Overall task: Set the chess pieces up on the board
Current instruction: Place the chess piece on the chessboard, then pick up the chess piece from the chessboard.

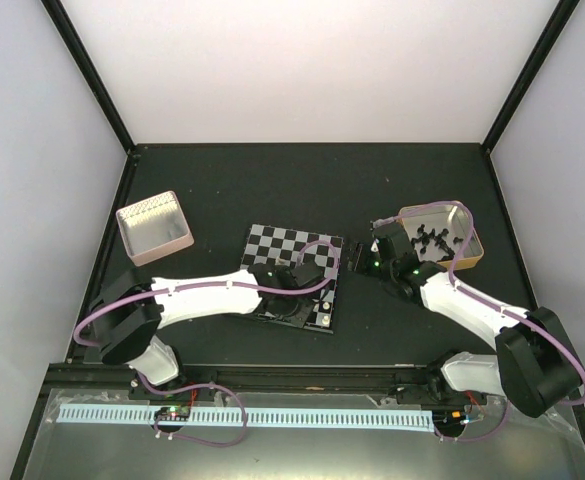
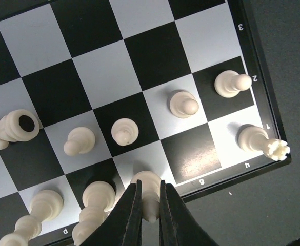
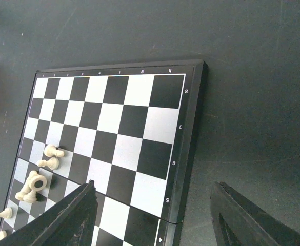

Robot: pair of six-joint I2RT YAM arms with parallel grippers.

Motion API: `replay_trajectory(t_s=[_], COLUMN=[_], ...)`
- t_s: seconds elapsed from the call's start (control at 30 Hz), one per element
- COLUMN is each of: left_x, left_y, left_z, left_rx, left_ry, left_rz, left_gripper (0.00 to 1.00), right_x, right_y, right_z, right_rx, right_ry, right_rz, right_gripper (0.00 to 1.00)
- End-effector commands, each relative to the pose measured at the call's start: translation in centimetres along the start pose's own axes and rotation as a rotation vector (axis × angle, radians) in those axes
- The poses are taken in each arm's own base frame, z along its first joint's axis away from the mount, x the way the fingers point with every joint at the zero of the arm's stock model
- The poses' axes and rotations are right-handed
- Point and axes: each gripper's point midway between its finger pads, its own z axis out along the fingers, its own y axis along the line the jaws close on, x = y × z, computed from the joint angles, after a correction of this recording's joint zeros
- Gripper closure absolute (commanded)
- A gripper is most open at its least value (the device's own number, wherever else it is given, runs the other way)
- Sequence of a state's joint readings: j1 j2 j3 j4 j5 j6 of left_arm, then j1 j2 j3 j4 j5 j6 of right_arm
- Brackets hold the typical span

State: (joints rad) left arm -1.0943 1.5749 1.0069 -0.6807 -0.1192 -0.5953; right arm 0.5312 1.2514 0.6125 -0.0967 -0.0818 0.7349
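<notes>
One board (image 1: 282, 243) lies mid-desk (image 1: 272, 180), checkered black and silvery-grey inside a thin dark rim. Two tins flank it. A pink tin (image 1: 155, 227) sits off the board's far left corner and shows only a ridged lining. A tan tin (image 1: 469, 240) to the board's right holds a cluster of black pieces (image 1: 430, 240). At least ten cream pieces (image 2: 98, 195) crowd the board's near right corner. Four pawns (image 2: 183, 104) stand in a row on the second rank, a rook (image 2: 265, 146) sits on the corner square by the h mark, and a toppled piece (image 2: 11, 125) lies left of the pawns. The left tool (image 2: 150, 185) is narrow, pinching one more cream piece (image 2: 144, 178) on the edge row beside the g square. The right tool (image 3: 155, 187) gapes wide and holds nothing, between the board's right edge and the tan tin.
</notes>
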Motion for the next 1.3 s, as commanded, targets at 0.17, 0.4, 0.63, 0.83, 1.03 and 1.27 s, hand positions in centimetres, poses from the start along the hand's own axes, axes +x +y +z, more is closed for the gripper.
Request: replay_trajectory(t_s=[0.17,0.4,0.63,0.83,1.03,1.27], left_x=[-0.4,-0.5,-1.5,-4.7,-6.1,-4.7], left_y=[0.3,-0.1,0.1,2.3,7.4,12.3], left_z=[1.3,1.0,-1.3,-4.9,-6.1,-6.7], left_rx=[-0.049,-0.023,-0.005,0.0,-0.011,0.022], left_ry=[-0.005,-0.012,-0.071,-0.225,-0.338,-0.424], left_rz=[0.005,0.004,0.001,-0.072,-0.234,-0.398], left_gripper=[0.89,0.82,0.7,0.58,0.51,0.45], right_x=[-0.6,-0.6,-0.7,-0.2,1.1,4.2], right_y=[0.4,0.6,1.0,2.3,4.4,8.7], right_z=[-0.2,-0.3,-0.3,0.1,1.9,4.7], right_rx=[-0.019,-0.023,-0.041,-0.099,-0.114,-0.121], right_ry=[-0.013,-0.011,-0.008,0.036,0.147,0.271], right_rz=[0.001,0.001,-0.001,-0.075,-0.193,-0.358], right_gripper=[0.39,0.39,0.4,0.42,0.43,0.43])
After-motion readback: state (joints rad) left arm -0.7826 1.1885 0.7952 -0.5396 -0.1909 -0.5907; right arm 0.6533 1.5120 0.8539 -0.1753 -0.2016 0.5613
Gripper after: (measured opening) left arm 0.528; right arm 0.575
